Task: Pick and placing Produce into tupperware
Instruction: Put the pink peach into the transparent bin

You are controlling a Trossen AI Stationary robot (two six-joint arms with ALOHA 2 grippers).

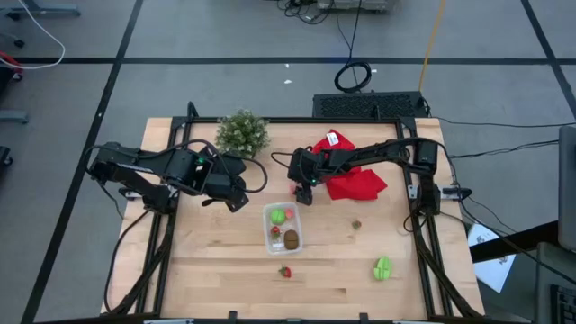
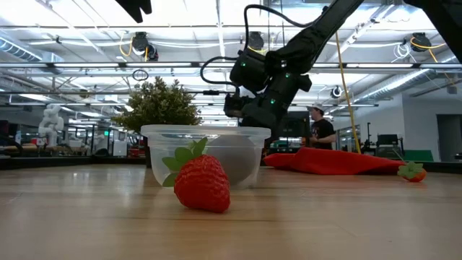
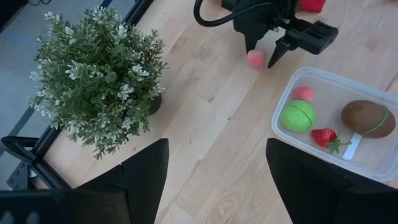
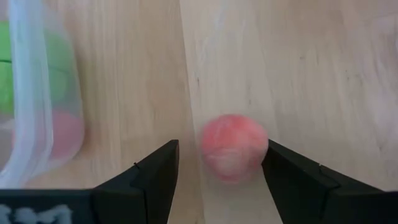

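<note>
Right end effector point(image 4: 217, 180) is hanging over a pink fruit point(image 4: 234, 147) on the bench point(image 1: 216, 261), fingers spread either side of it and not yet clamping, just beside the tub point(image 1: 283, 228). Inside the tub are lying a green piece point(image 3: 298, 116), a pink one point(image 3: 303, 93), a strawberry point(image 3: 323, 137) and a brown oval point(image 3: 367, 118). Another strawberry point(image 1: 285, 271) and a green piece point(image 1: 383, 267) are sitting apart on the bench. Left end effector point(image 3: 214, 168) is waiting open near the plant point(image 1: 241, 132).

I saw a pink fruit point(image 4: 234, 147) on pale wood point(image 4: 311, 62), a clear tub point(image 3: 373, 163) holding green, red, pink and brown pieces, and a red cloth point(image 1: 355, 180) at upper right.
</note>
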